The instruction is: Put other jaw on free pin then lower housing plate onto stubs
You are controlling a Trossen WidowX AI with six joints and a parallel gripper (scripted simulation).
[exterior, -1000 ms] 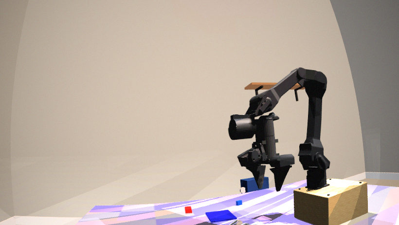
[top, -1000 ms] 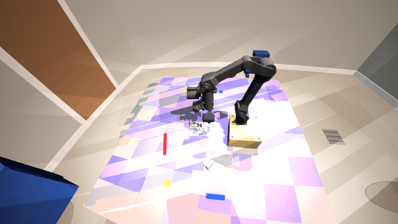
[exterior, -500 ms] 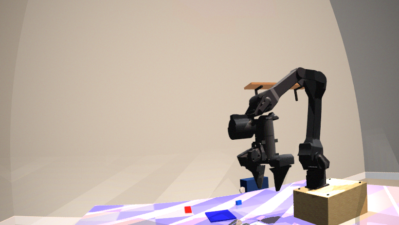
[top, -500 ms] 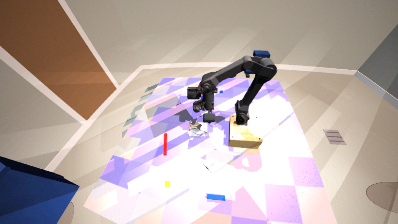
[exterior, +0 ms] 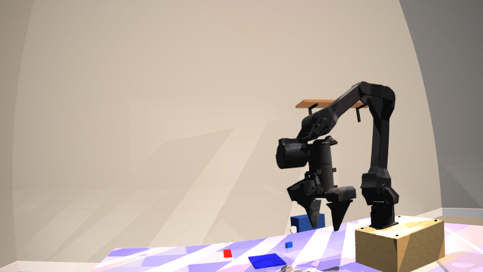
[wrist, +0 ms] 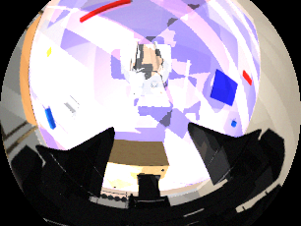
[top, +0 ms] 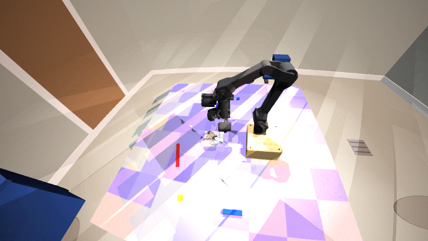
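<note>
My gripper [exterior: 325,228] [wrist: 151,129] is open and empty, fingers pointing down, well above the table. The pale mechanism [top: 213,138] [wrist: 154,84] lies on the table beyond the fingertips in the wrist view; only its top edge shows at the bottom of the exterior view. Glare and patterned light blur it, so the jaws, pins, stubs and gear teeth cannot be told apart. A small whitish piece [wrist: 72,105] lies apart from it, on the wrist view's left; it is nearly washed out in the top view. Whether it is the housing plate cannot be told.
The wooden base [top: 263,154] [exterior: 374,249] [wrist: 138,152] carries the arm. Around are a red bar [top: 177,155] [wrist: 105,10], yellow square [top: 179,197] [wrist: 48,51], blue bar [top: 232,212] [wrist: 50,118], blue sheet [exterior: 267,261] [wrist: 223,87], small blue block [top: 238,98] [exterior: 288,244] and red piece [exterior: 227,252] [wrist: 247,78].
</note>
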